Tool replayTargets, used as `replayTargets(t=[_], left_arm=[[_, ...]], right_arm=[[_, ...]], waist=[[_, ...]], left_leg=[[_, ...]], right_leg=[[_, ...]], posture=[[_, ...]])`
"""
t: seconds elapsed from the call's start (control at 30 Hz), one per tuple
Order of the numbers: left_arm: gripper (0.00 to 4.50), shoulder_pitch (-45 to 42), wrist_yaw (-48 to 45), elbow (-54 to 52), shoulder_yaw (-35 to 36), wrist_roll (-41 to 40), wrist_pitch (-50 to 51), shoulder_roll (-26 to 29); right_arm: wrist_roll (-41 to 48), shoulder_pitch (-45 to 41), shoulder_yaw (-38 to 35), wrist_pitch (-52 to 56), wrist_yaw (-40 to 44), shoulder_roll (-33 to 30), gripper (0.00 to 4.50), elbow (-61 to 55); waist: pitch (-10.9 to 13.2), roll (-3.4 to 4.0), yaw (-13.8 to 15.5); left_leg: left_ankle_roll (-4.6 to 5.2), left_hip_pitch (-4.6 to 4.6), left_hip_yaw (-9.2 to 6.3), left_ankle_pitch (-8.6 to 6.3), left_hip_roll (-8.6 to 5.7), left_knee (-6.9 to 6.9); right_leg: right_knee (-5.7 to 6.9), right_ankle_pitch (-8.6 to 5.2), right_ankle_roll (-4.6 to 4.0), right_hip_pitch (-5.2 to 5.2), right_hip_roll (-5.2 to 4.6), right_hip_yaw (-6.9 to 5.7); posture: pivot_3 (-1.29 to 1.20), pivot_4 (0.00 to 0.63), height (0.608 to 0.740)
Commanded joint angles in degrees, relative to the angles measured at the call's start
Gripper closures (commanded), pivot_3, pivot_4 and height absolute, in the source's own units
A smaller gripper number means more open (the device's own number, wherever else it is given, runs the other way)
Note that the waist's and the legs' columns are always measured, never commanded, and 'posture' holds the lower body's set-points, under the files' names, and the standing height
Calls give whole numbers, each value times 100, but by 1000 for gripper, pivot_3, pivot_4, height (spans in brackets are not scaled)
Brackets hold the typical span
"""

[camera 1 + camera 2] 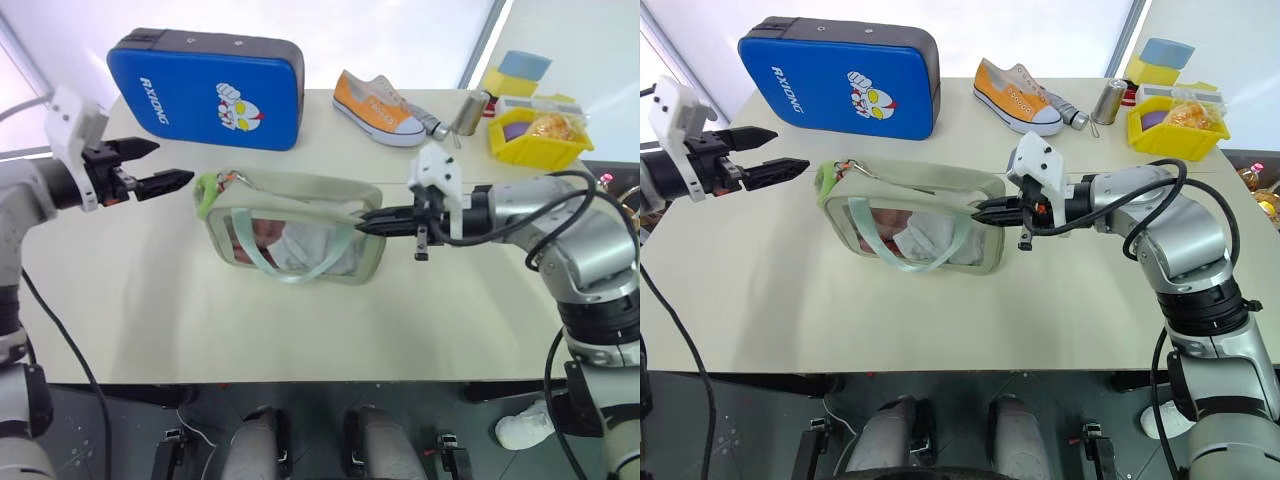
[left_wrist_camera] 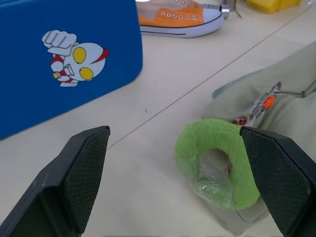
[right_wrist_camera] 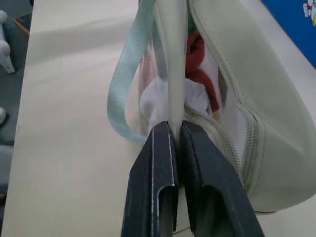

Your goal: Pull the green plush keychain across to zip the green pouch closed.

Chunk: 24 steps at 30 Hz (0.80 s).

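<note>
The green pouch (image 1: 300, 235) lies in the middle of the table, its clear window showing white and red things inside and its mint strap looped over the front. The green plush keychain (image 1: 205, 192) sits at the pouch's left end by the zipper pull. My left gripper (image 1: 175, 162) hovers open just left of it; in the left wrist view the keychain (image 2: 217, 163) lies between the spread fingers but a little beyond them. My right gripper (image 1: 362, 222) is shut on the pouch's upper rim at its right end, where its fingertips (image 3: 163, 133) pinch a pale edge strip.
A large blue case (image 1: 205, 88) stands at the back left. An orange shoe (image 1: 378, 108), a metal cylinder (image 1: 468, 112) and a yellow bin (image 1: 540, 135) of small items sit at the back right. The table's front edge (image 1: 300, 380) runs below the pouch.
</note>
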Motion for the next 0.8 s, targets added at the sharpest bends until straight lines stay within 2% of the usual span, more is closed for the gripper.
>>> replayTargets(t=[0.03,0.3,0.4,0.43,0.63,0.8], left_arm=[[0,-11,1,130,-59,122,-223,-64],[0,-211,39,712,-519,619,-820,-459],[809,-244,28,981,-580,786,-1066,-490],[1252,-254,7,1050,-568,790,-1111,-504],[4470,-347,-14,1204,-495,744,-1193,-672],[4470,-500,13,1201,-427,659,-1049,-755]], right_arm=[[-95,-24,77,-122,46,-3,4478,-86],[-198,-84,158,-243,82,107,4478,8],[-224,-103,183,-241,50,174,4500,5],[-227,-103,183,-233,45,190,4500,-1],[-258,-114,162,-222,42,244,4500,-3],[-323,-147,173,-259,24,313,4500,58]], waist=[[-2,-1,4],[-3,-4,5],[-4,-3,-13],[-4,-3,-15],[-4,-4,-9],[-4,-4,-11]], left_leg=[[-1,3,0,0,1,0],[-1,4,0,1,0,1],[-1,5,0,1,1,0],[-1,5,0,1,2,0],[-1,5,0,1,2,1],[-1,5,0,1,2,1]], right_leg=[[0,0,0,2,1,0],[2,0,0,3,2,0],[2,0,0,3,3,0],[2,0,0,3,3,0],[3,0,0,3,3,0],[3,0,0,3,3,0]], posture=[[0,150,740],[0,150,740],[0,150,740],[0,150,740],[0,150,740],[0,150,740]])
